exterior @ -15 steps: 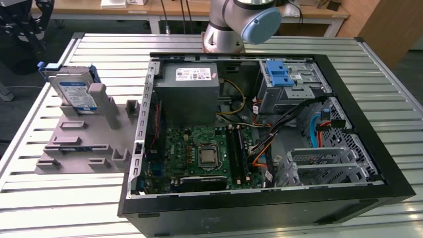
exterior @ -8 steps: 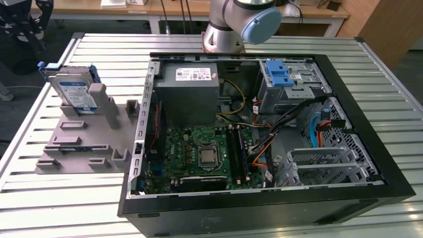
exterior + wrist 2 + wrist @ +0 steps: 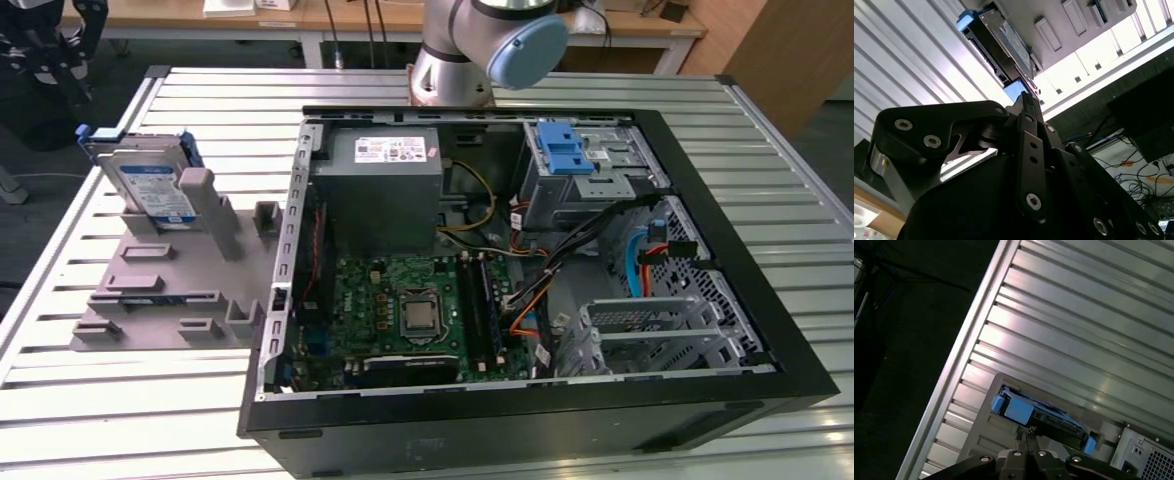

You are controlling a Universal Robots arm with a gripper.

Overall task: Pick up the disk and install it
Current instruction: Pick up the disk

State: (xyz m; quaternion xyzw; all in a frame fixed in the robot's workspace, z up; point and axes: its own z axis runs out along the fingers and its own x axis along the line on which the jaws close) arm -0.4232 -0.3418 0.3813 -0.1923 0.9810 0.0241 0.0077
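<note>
One disk stands on edge in a grey holder on the table, at the exterior view's left of an open computer case. It is not in the case. A blue bracket frames it.

- Labels: blue-and-white label on the disk's face; white sticker on the grey box inside the case. Print on both is too small to read.
- Hand: in both wrist views its fingertips sit together, closed on nothing. It points at the disk's top edge; I cannot tell whether it touches.
- In the second wrist view the hand is seen side-on, with the disk beyond it.
- Hidden or cut off: the arm runs out of the frame's top. The disk's lower part is tucked behind a holder post.
- Case interior: green circuit board, a metal cage with a blue latch, loose cables.
- Surface: ribbed silver metal slats, glare in places.
- Room: wooden desks behind, dark floor past the table's edge.
</note>
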